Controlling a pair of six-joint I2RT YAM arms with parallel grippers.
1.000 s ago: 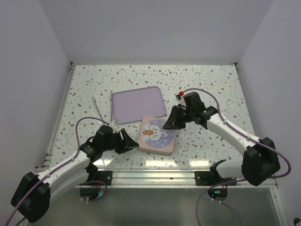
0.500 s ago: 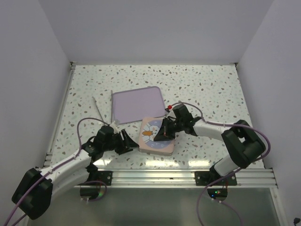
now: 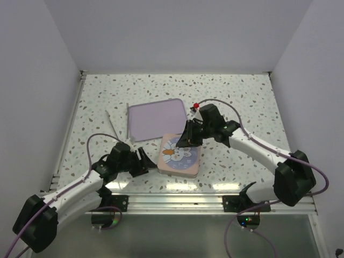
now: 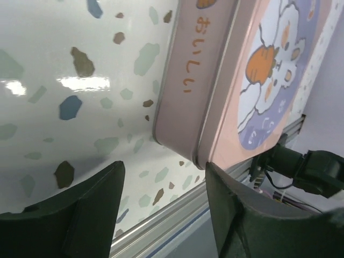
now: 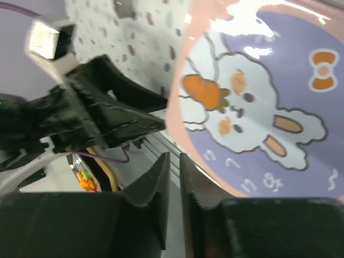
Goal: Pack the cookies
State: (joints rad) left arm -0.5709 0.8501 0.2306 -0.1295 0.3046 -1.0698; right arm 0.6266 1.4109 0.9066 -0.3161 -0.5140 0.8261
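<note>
No cookies show in any view. The closed pink tin with the rabbit lid (image 3: 180,155) lies at the near middle of the table. My left gripper (image 3: 146,162) is open at the tin's left side; in the left wrist view (image 4: 164,215) the tin's side wall (image 4: 185,91) lies just ahead and one fingertip (image 4: 236,204) sits by its near corner. My right gripper (image 3: 186,141) is shut and empty, just above the lid's far edge; in the right wrist view (image 5: 171,183) the rabbit lid (image 5: 258,107) fills much of the frame's right side.
A flat lavender tray (image 3: 157,119) lies behind the tin. A thin white stick (image 3: 113,124) lies to its left. A metal rail (image 3: 177,200) runs along the table's near edge. White walls close in the table on three sides.
My right gripper went out over the middle of the lid, then drew back to its far edge, staying shut. The left arm and the tin have barely moved.
</note>
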